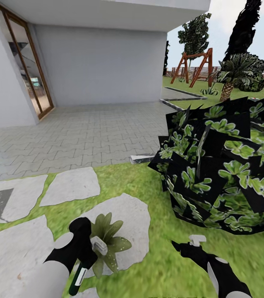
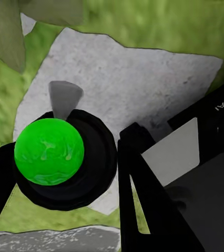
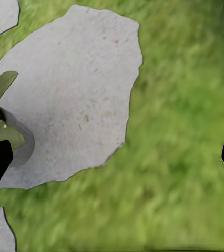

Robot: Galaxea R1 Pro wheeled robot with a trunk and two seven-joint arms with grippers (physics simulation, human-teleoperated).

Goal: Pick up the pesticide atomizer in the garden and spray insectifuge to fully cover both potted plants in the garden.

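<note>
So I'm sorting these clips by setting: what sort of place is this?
Probably a home garden: lawn with stepping stones, a wooden swing frame, and a paved patio beside a house.

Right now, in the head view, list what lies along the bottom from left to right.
left gripper holding the pesticide atomizer → potted plant on a stepping stone → lawn → right gripper

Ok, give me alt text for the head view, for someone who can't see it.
The left end effector holds a sprayer over a small potted plant on a stepping stone. The right end effector hovers over grass beside a big leafy bush, with a paved patio beyond.
</note>
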